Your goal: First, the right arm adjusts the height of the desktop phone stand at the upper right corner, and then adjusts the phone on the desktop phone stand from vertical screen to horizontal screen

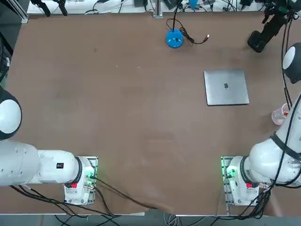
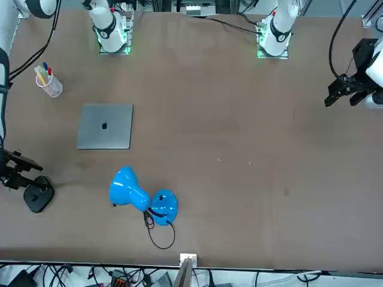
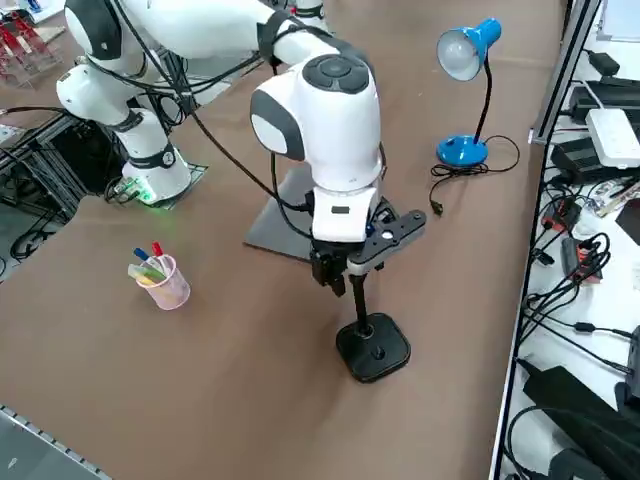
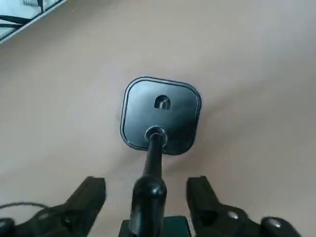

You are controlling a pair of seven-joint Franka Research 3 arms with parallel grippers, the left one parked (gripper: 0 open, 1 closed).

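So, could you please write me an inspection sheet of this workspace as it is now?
Surface: brown table, flat, no spills seen.
Job's things: desktop phone stand upright near the table's far right corner; its thin pole rises from the rounded black base. The phone cannot be made out.
Clutter: closed grey laptop; blue desk lamp; clear cup of pens.
Grippers: right gripper open, one finger on each side of the pole, not gripping it.
Cables: lamp cord loose on the table; arm cables at the near edge.
Surroundings: power strips and wires beyond the table's edge; no person seen.
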